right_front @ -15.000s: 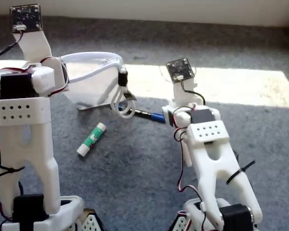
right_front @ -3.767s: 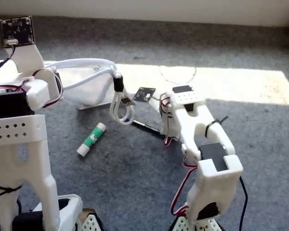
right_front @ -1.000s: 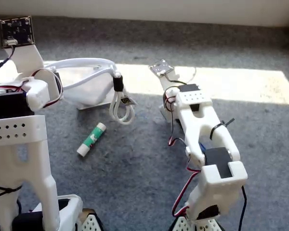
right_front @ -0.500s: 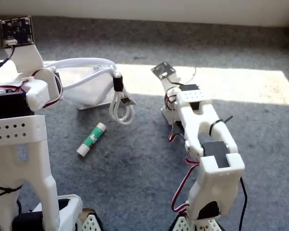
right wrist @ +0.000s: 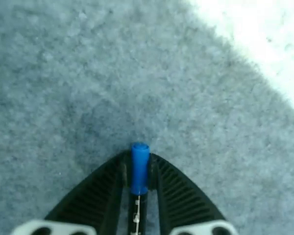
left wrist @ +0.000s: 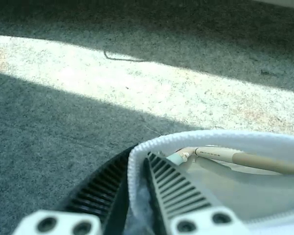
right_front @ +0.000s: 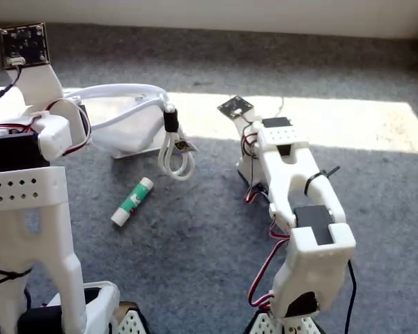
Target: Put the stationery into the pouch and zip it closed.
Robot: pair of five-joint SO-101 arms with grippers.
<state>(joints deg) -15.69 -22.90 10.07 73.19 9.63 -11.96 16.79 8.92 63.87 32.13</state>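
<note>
Pen (right wrist: 139, 167), clenched between the right jaws, should enter lengthwise through the pouch (left wrist: 210, 139) rim that the left jaws pinch open.

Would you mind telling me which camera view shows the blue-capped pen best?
The right wrist view: the blue-capped pen sits clamped in the right gripper, cap end outward. In the high view the right arm hides it. The left wrist view faces the pouch and carpet instead.
</note>
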